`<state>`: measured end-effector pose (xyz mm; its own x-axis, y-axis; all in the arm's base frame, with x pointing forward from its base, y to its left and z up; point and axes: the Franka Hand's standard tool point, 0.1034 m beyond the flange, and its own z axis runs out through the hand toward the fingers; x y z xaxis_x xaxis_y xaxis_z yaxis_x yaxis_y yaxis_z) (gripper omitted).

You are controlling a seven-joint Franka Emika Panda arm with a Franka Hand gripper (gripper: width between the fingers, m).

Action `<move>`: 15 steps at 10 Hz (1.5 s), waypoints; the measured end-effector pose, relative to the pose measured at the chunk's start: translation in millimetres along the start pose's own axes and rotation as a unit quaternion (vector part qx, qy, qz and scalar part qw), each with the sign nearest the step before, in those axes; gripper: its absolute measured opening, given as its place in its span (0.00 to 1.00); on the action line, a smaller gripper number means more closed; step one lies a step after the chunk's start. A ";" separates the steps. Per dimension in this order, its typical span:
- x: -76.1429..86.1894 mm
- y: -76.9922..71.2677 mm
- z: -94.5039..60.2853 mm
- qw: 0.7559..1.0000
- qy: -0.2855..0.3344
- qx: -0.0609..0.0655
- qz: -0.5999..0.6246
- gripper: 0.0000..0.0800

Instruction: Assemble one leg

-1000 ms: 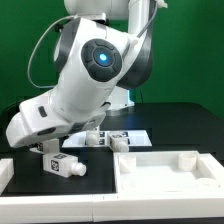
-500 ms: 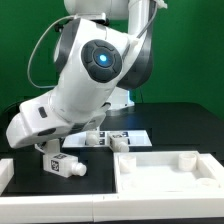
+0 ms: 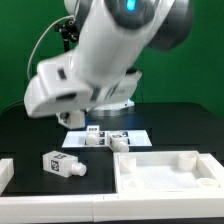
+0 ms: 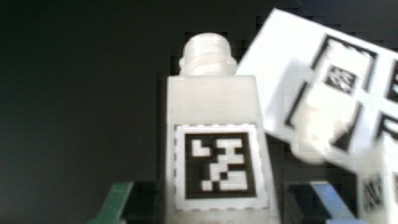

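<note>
A white leg (image 3: 62, 164) with a square tag lies on its side on the black table at the exterior view's left. Two more legs (image 3: 95, 137) (image 3: 120, 143) lie on the marker board (image 3: 128, 134). My arm's hand (image 3: 50, 95) hangs well above the lying leg, and its fingers are hard to make out there. In the wrist view a tagged leg (image 4: 217, 120) lies between my gripper (image 4: 217, 205) fingers, its threaded tip pointing away. The green finger (image 4: 121, 200) and the blue finger (image 4: 320, 200) hold it on either side. The gripper is closed on this leg.
The large white tray-like panel (image 3: 165, 170) with raised rims lies at the exterior view's front right. Another white part (image 3: 4, 172) shows at the left edge. The marker board (image 4: 329, 90) lies close beside the leg in the wrist view. A green wall stands behind.
The arm has risen and swung from low beside the lying leg to high above it. The leg has stayed on the table.
</note>
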<state>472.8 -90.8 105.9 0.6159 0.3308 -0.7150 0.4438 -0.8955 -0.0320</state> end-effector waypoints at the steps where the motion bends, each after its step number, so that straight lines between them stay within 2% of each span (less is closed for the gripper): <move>1: -2.2 6.4 -11.7 1.000 0.025 -0.005 0.004 0.36; 3: 3.4 9.2 -6.8 0.997 0.081 -0.013 0.002 0.36; 5: 6.2 10.7 -11.7 0.990 0.140 -0.019 0.009 0.36; 6: 14.2 -7.5 -23.3 0.986 0.152 0.018 0.071 0.36; 7: 32.9 -20.9 -53.3 0.975 0.190 0.051 0.102 0.36; 8: 46.3 -26.4 -80.5 0.963 0.223 0.078 0.134 0.36; 9: 58.1 -29.0 -105.6 0.940 0.267 0.113 0.180 0.36; 10: 62.4 -24.8 -123.3 0.926 0.292 0.127 0.203 0.36; 11: 62.3 -17.3 -127.2 0.918 0.315 0.119 0.208 0.36; 14: 65.4 -8.5 -127.5 0.881 0.406 0.082 0.228 0.36; 15: 68.7 -10.4 -128.7 0.864 0.437 0.076 0.240 0.36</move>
<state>594.3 -20.5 147.0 0.9907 -0.0503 0.1263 -0.0484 -0.9987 -0.0180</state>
